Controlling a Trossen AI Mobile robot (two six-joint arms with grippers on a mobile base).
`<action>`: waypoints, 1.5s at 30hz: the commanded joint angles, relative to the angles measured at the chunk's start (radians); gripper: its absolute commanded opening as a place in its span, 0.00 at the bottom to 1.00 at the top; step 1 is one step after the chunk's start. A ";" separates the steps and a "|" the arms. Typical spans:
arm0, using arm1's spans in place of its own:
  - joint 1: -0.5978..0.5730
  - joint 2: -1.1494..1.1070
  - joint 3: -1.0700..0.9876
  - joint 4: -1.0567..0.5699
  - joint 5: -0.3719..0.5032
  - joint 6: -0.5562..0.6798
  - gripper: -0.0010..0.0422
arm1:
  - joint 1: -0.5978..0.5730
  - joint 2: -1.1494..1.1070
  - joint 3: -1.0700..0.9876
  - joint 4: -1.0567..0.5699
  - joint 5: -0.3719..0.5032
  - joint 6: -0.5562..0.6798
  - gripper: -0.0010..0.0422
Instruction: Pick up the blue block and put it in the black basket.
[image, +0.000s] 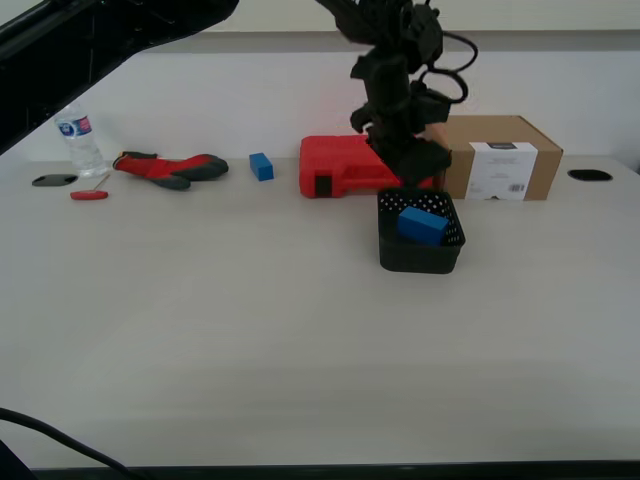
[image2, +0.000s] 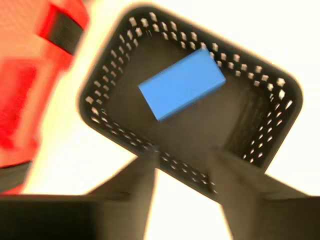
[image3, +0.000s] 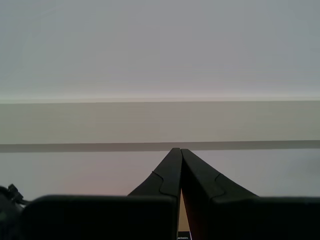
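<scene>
Pale tabletop (image: 300, 340) fills the lower half of the exterior view, bare at the near edge. Farther in, right of centre, sits the black basket (image: 420, 250) with the blue block (image: 422, 224) lying tilted inside it. My first gripper (image2: 182, 157) hangs just above the basket with its jaws apart and empty. Behind are a red case (image: 345, 165), a cardboard box (image: 500, 157), a small blue cube (image: 261, 166), a red glove (image: 170, 167) and a water bottle (image: 78, 140). My second gripper (image3: 180, 155) is closed on nothing, facing a wall.
</scene>
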 joint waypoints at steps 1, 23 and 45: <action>0.000 0.000 0.002 0.002 0.000 0.000 0.02 | 0.006 -0.047 -0.011 -0.002 0.003 0.012 0.01; 0.000 0.000 0.002 0.003 0.000 0.000 0.02 | 0.018 -0.065 -0.008 0.016 0.003 0.023 0.02; 0.000 0.000 0.002 0.010 0.053 0.011 0.02 | 0.019 -0.065 -0.008 0.042 0.003 0.023 0.02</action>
